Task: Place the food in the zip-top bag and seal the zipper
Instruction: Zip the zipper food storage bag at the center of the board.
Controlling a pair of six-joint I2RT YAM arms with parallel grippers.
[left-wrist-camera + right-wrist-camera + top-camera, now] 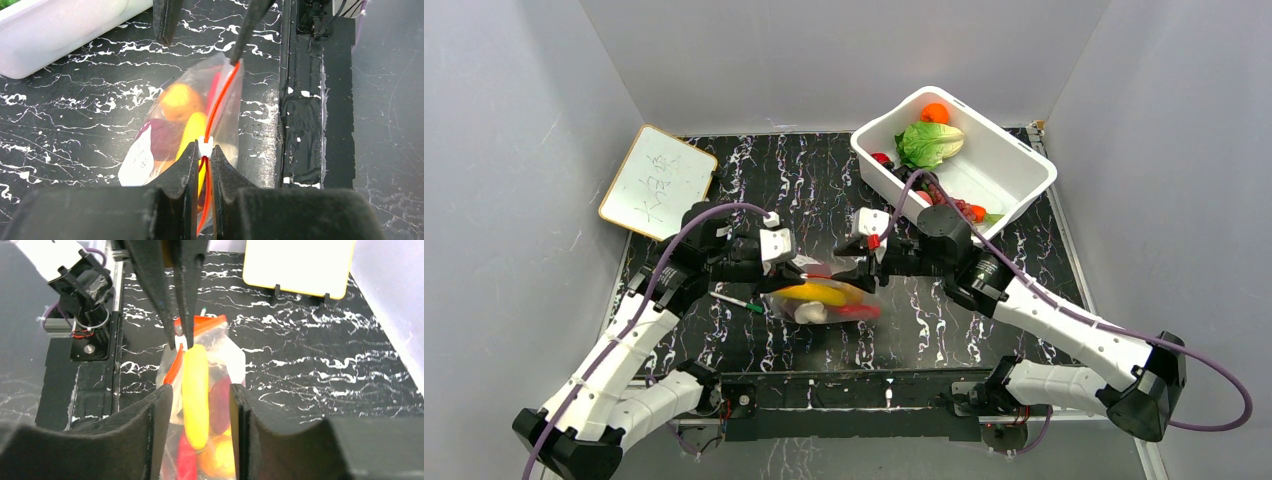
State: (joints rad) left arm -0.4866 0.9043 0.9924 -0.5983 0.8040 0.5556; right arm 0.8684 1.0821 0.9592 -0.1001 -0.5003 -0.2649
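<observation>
Pinching the thin red-orange zipper [220, 100] at its white slider [205, 145], left end effector [202, 150] is pressed together. Clear crinkly zip-top bag [227, 135] hangs above the black marbled bench [824, 180] between the arms, with glossy food [192, 130] inside: yellow, orange, purple, red pieces. Right end effector [200, 390] is spread, straddling the bag's other end. Further back: white rectangular tub [1014, 165], yellow-framed whiteboard [656, 180].

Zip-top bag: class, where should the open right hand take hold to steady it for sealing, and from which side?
Right hand: probably pinch the zipper at its free end, opposite the left hand, coming from its own side. The strip is thin and flat, running straight between the hands; the food makes the bag bulge elsewhere.
</observation>
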